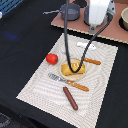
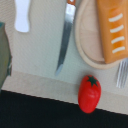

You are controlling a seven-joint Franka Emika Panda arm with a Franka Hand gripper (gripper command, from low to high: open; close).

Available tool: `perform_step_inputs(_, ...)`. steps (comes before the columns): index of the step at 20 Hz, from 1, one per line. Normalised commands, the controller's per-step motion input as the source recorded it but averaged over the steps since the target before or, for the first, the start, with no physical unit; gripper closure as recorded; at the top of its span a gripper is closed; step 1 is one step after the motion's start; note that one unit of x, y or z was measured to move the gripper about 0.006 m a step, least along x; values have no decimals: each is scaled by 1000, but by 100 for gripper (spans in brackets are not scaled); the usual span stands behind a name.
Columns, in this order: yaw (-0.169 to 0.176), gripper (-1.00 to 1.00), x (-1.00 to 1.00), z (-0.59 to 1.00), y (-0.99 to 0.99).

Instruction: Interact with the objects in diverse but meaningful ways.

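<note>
Below my pincer a red tomato with green stalk, a yellow bread loaf with pale ridges on a tan plate, a dark reddish-brown sausage, a white fish piece, orange-handled fork and knife, finely striped cream mat on my black table

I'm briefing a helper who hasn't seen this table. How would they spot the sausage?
Find the pale striped placemat on the dark table. On its near edge, below the orange-handled fork, lies the sausage: a dark reddish-brown stick, the only long plain rod without a metal end.
</note>
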Motion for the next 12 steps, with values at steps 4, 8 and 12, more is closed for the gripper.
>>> perform_step_inputs(4,0,-100,4,-196,-771)
perform_step_inputs(8,0,-100,158,-47,-664)
perform_step_inputs(12,9,-100,316,-9,-430)
